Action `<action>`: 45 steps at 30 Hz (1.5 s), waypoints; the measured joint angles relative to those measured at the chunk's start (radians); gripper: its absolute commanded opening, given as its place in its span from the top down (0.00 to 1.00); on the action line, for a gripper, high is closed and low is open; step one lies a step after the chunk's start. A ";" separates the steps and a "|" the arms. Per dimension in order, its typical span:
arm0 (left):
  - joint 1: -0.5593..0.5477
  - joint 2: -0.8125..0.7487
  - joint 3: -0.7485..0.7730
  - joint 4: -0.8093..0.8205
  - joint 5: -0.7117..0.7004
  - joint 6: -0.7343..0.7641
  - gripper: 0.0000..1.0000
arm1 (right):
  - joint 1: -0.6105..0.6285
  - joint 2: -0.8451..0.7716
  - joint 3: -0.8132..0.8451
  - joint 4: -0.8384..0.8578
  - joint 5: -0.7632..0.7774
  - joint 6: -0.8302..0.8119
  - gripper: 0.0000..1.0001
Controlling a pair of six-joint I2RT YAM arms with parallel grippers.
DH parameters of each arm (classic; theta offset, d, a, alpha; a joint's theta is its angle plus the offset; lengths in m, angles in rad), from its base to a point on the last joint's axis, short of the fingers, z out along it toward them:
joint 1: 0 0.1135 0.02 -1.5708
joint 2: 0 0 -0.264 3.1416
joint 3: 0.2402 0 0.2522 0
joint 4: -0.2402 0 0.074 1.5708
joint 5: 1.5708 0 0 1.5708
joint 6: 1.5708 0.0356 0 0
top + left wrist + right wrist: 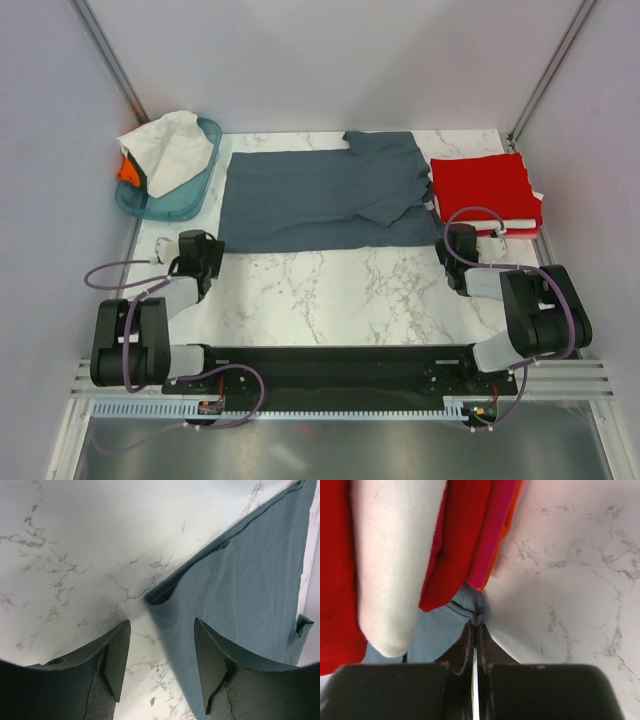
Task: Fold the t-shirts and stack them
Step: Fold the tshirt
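Observation:
A slate blue-grey t-shirt [320,200] lies spread flat across the back of the marble table. My left gripper [203,250] is at its near left corner and stands open. In the left wrist view the cloth's edge [250,580] runs between the left gripper's [161,652] two fingers, and neither finger presses on it. My right gripper [456,240] is at the near right corner. Its jaws [475,626] are shut on a small pinch of the blue-grey hem [442,630]. A folded red t-shirt [485,188] tops a stack just beyond that corner.
The stack shows red [457,540] and white [395,555] folds close over the right gripper. A teal basket [170,207] at the back left holds a white shirt [165,150] and an orange one [127,172]. Bare marble [340,290] lies between the arms.

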 measured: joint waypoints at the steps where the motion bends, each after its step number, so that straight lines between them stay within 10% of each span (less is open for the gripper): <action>1: 0.000 0.010 0.005 0.007 0.000 -0.001 0.40 | 0.000 -0.006 0.000 -0.006 0.001 -0.002 1.00; 6: 0.000 0.091 0.051 0.041 0.001 -0.010 0.55 | 0.000 -0.023 0.000 -0.016 0.001 -0.010 1.00; 10: 0.000 0.134 0.067 0.029 -0.001 -0.018 0.97 | 0.000 -0.031 0.000 -0.026 0.000 -0.013 1.00; 32: 0.051 -0.132 0.255 -0.329 -0.018 0.039 0.98 | 0.031 -0.402 0.143 -0.377 0.002 -0.022 1.00; 45: 0.056 -0.212 0.053 -0.455 -0.011 0.047 0.98 | 0.031 -0.603 -0.072 -0.597 -0.069 -0.031 1.00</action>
